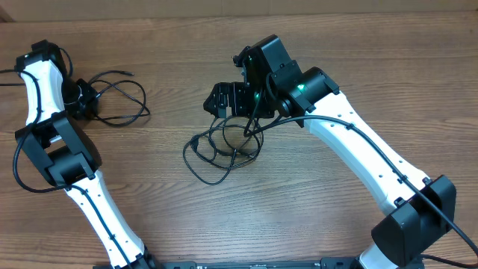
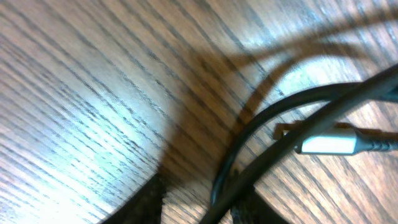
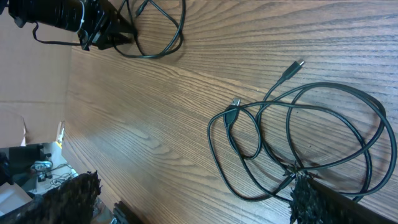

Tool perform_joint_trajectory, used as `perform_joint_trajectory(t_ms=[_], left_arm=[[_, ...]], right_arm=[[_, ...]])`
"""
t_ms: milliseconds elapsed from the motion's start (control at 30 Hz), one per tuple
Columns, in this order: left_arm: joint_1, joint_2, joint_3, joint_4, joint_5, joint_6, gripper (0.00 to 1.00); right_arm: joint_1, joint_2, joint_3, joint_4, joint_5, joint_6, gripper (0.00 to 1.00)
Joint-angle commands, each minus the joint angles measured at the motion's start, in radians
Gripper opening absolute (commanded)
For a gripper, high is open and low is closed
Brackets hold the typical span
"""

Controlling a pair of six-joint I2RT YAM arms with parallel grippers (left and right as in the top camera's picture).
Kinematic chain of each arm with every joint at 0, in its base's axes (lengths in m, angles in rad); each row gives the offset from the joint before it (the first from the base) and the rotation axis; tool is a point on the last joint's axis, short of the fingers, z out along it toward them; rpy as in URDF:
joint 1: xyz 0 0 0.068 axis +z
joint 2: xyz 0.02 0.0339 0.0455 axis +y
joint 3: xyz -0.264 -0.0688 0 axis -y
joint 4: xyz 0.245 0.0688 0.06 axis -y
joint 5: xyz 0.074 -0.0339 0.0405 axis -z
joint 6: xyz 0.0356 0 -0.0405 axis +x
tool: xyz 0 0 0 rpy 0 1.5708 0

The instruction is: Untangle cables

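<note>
Right hand (image 1: 225, 103) spread wide over the tangled cables (image 1: 224, 153)

One wooden table (image 1: 314, 224) carries two robot arms, the left arm (image 1: 52, 142) and the right arm (image 1: 358, 149). The black cords lie in two separate groups, one loose loop (image 1: 123, 101) and one tangled bundle (image 1: 224, 149); how many cords the bundle holds cannot be told. One silvery plug (image 2: 329, 144) shows in the left wrist view.

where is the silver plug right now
In the left wrist view, the silver plug lies low on the right side, flat on the wooden table, just right of a black cable that arcs past it.
</note>
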Motion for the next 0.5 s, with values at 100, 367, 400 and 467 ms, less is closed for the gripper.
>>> perform_joint_trajectory(t_ms=[100,367,400,467], left_arm=[[0.0,0.076,-0.011,-0.002,-0.01,0.005,0.04],[0.002,0.049,0.023,-0.045,-0.002,0.005,0.04],[0.002,0.036,0.034,-0.049,0.01,0.005,0.04],[0.002,0.004,0.053,-0.051,0.061,0.005,0.04]], right_arm=[[0.005,-0.002,0.028,0.006,0.01,0.0,1.0],[-0.038,-0.005,0.029,-0.014,0.006,0.001,1.0],[-0.055,-0.009,0.029,-0.023,0.001,0.001,1.0],[-0.089,-0.018,0.029,-0.034,-0.023,0.002,1.0]])
